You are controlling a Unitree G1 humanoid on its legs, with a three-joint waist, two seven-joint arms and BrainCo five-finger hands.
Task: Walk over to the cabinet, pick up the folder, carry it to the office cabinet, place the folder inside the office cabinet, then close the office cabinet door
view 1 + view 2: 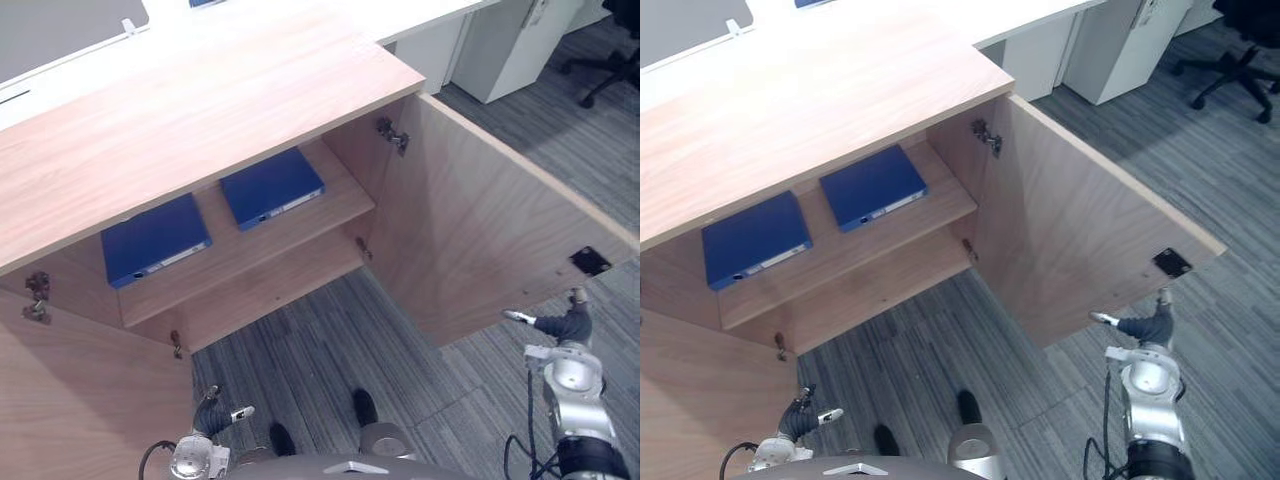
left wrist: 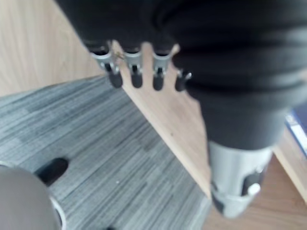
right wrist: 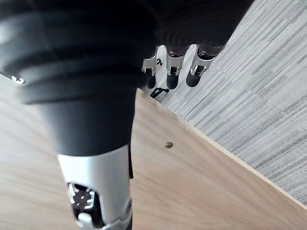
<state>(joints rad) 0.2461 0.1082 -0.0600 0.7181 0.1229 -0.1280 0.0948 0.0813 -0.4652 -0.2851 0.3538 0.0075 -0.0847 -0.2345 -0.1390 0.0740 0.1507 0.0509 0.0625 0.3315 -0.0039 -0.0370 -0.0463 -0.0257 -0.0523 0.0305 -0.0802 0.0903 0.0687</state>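
Lying flat on the upper shelf (image 1: 345,200), the left folder (image 1: 155,240) and right folder (image 1: 272,187) are blue, side by side but apart, white-labelled spines facing out. Both the left door (image 1: 90,395) and right door (image 1: 480,230) stand wide, open carpet (image 1: 300,340) between them.

Left wrist view: left hand (image 2: 135,67) fingers hang straight, slightly spread, empty, by the left door's edge.

Right wrist view: right hand (image 3: 172,67) fingers straight, close together, empty, past the right door's edge.

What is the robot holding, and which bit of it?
Nothing. The left hand and right hand are open and empty beside the cabinet doors; both blue folders lie on the shelf.
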